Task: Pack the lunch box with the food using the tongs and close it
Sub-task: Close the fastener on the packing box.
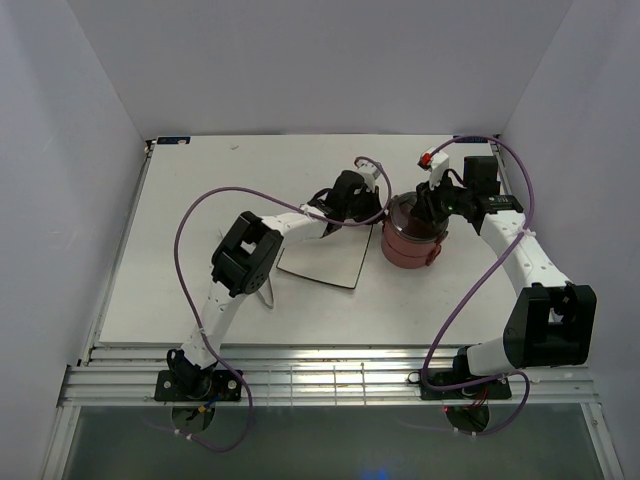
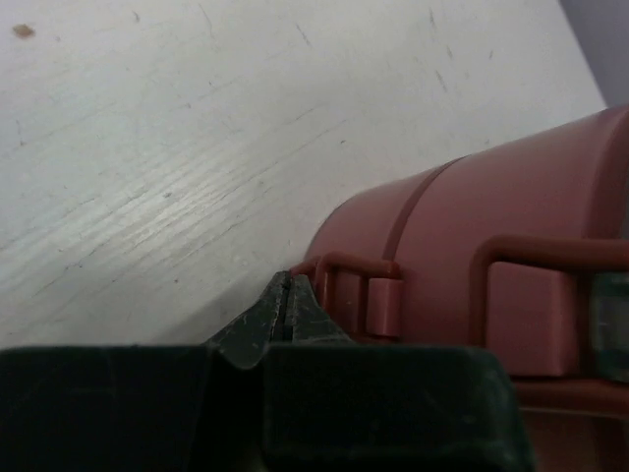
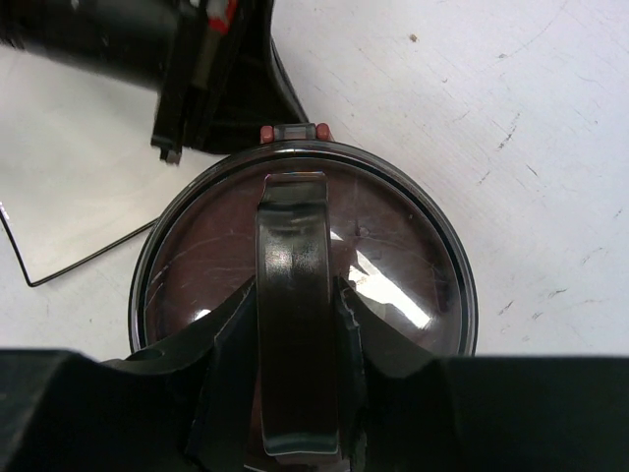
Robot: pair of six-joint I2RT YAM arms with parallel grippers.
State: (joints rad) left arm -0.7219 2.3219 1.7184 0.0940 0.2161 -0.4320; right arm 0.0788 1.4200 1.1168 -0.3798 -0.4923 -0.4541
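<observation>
The lunch box [image 1: 410, 240] stands stacked right of centre, dusty red [image 2: 511, 226], with its dark see-through top lid [image 3: 393, 256] on. My right gripper [image 3: 295, 295] is tilted over it [image 1: 432, 210], a finger pressed to each side of the lid's arched handle [image 3: 292, 226]. My left gripper [image 2: 287, 285] is shut with nothing in it, its tips right beside a red side clip [image 2: 359, 285] low on the box [image 1: 378, 212]. No food shows in any view. I cannot make out the tongs.
A white square plate [image 1: 320, 255] lies just left of the lunch box, partly under the left arm [image 3: 147, 49]. White walls close in the table on three sides. Purple cables loop over both arms.
</observation>
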